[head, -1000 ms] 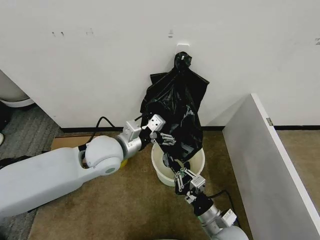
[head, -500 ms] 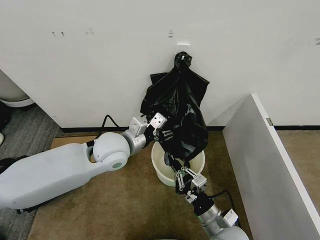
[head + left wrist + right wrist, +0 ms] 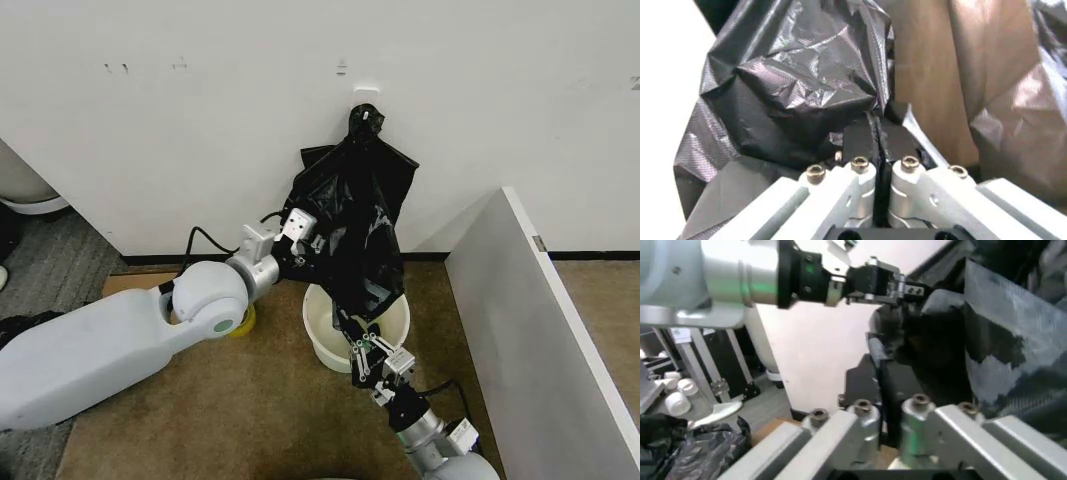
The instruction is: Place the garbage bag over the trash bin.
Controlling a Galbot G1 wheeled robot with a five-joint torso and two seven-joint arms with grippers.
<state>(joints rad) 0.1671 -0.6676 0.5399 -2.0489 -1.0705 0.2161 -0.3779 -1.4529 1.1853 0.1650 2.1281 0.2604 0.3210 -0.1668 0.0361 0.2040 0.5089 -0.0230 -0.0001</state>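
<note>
Garbage bag (image 3: 355, 235): thin, glossy black plastic, wrinkled, hanging down the white wall (image 3: 200, 120) from a knotted top at a small wall hook (image 3: 366, 92); its lower end reaches into the mouth of the trash bin (image 3: 325, 338). Trash bin: round white bucket standing on the brown carpet (image 3: 250, 420) at the foot of the wall, beside a grey partition (image 3: 520, 330). Left end effector (image 3: 303, 240): at the bag's left edge, above the bin; the left wrist view shows its fingers (image 3: 863, 140) pressed together with a fold of black plastic pinched between them. Right end effector (image 3: 362, 350): at the bin's near rim, touching the bag's lower end; in the right wrist view its fingers (image 3: 881, 377) stand close together against the plastic, clenched on it. Yellow tape roll (image 3: 243, 322): on the floor left of the bin, partly hidden by the left arm.
</note>
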